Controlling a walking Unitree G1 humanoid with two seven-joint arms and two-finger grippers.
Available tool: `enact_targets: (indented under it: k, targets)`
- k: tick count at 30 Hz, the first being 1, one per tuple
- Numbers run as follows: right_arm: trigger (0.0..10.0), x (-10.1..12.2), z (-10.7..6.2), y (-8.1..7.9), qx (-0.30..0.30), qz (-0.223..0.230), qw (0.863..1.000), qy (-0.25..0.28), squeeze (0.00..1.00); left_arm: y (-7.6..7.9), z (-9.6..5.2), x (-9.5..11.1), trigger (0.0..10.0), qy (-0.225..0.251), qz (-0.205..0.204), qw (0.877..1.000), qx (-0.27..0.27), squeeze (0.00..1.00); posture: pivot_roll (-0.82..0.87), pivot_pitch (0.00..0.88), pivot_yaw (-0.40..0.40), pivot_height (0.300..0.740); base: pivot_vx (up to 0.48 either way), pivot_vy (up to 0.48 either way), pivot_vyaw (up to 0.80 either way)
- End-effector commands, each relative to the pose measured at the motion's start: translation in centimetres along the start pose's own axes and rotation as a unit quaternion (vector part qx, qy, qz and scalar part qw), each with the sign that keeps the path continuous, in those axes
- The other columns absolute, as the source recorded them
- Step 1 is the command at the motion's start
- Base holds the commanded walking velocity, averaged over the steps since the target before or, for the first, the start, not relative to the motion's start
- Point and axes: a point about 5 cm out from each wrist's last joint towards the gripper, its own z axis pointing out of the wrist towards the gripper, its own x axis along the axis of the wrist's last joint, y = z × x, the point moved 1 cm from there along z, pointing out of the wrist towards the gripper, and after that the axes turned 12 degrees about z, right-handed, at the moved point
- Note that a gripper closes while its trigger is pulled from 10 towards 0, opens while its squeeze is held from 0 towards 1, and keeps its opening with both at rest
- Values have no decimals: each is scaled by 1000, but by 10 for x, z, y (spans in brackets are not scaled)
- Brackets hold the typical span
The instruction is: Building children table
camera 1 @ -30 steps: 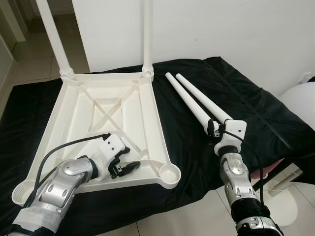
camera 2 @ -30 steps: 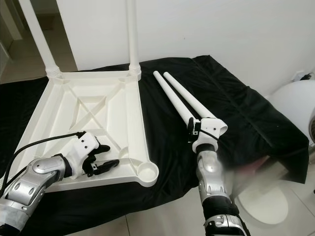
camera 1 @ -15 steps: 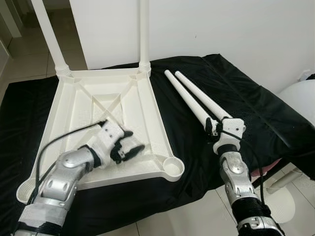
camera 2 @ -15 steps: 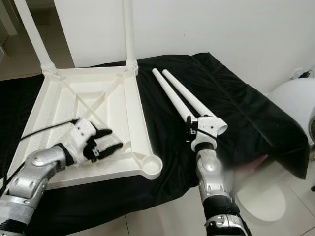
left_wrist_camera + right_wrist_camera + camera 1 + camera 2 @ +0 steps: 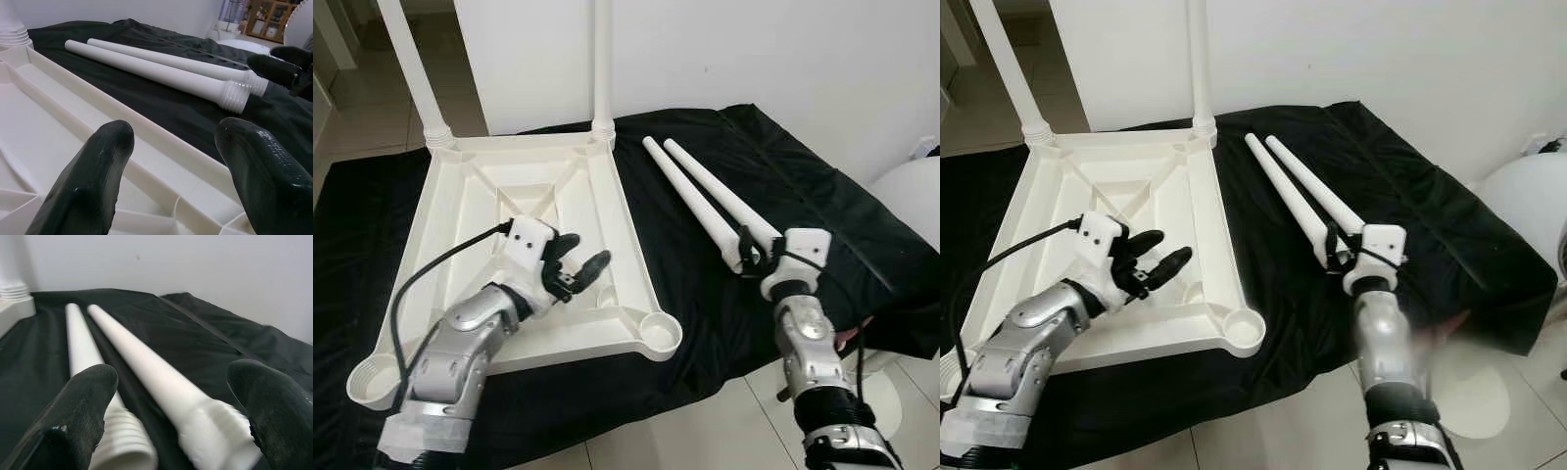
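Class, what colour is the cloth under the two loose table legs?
The cloth is black, clearest in the left eye view, beneath the white table legs.

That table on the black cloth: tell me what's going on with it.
A white plastic table lies upside down on the black cloth, with two legs already standing in its far corners. Two loose legs lie side by side on the cloth to its right. The right hand is open at their threaded near ends, straddling them but not gripping. The left hand hovers open over the table's underside, holding nothing. The two near sockets are unfilled.
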Motion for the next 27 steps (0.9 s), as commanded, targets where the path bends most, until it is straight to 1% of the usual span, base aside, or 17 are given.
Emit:
enact_targets:
  k: [1, 2, 3, 4, 5, 6, 7, 11, 16, 20, 27]
  targets:
    - [10000, -5, 0, 2, 2, 9, 1000, -17, 0, 3, 1, -2, 10000, -10, -1, 1000, 7, 0, -22, 56, 3, 740, 0, 0, 0]
    - [10000, -8, 0, 6, 8, 17, 999, -31, 0, 9, 4, -2, 10000, -11, -9, 1000, 9, 0, -22, 57, 4, 740, 0, 0, 0]
    - [10000, -8, 0, 6, 8, 17, 999, -31, 0, 9, 4, -2, 10000, -11, -9, 1000, 9, 0, -22, 57, 4, 740, 0, 0, 0]
    - [10000, -11, 0, 9, 14, 19, 999, -43, 0, 14, 6, -2, 10000, -10, -19, 1000, 8, 0, -23, 57, 6, 740, 0, 0, 0]
    - [10000, -11, 0, 9, 14, 19, 999, -43, 0, 14, 6, -2, 10000, -10, -19, 1000, 8, 0, -23, 57, 6, 740, 0, 0, 0]
    - [10000, -19, 1, 10, 31, 27, 997, -70, 0, 22, 10, -2, 10000, -10, -29, 1000, 7, 0, -25, 55, 12, 740, 0, 0, 0]
    - [10000, -21, 1, 9, 38, 27, 996, -78, 0, 24, 10, -1, 10000, -9, -32, 999, 6, 0, -25, 55, 12, 740, 0, 0, 0]
    - [10000, -23, 4, 7, 54, 24, 994, -88, 0, 25, 13, 1, 10000, -9, -34, 999, 8, 0, -21, 53, 12, 740, 0, 0, 0]
    - [10000, -24, 9, 4, 68, 13, 993, -96, 0, 20, 13, 3, 10000, -7, -31, 999, 19, 0, -13, 50, 12, 740, 0, 0, 0]
    - [10000, -24, 15, 0, 86, 17, 991, -103, 0, 18, 14, 4, 10000, -10, -31, 999, 28, 0, -13, 50, 14, 740, 0, 0, 0]
    - [10000, -22, 26, -10, 119, 19, 986, -115, 0, 20, 17, 7, 10000, -6, -32, 999, 27, 0, -9, 44, 19, 740, 0, 0, 0]
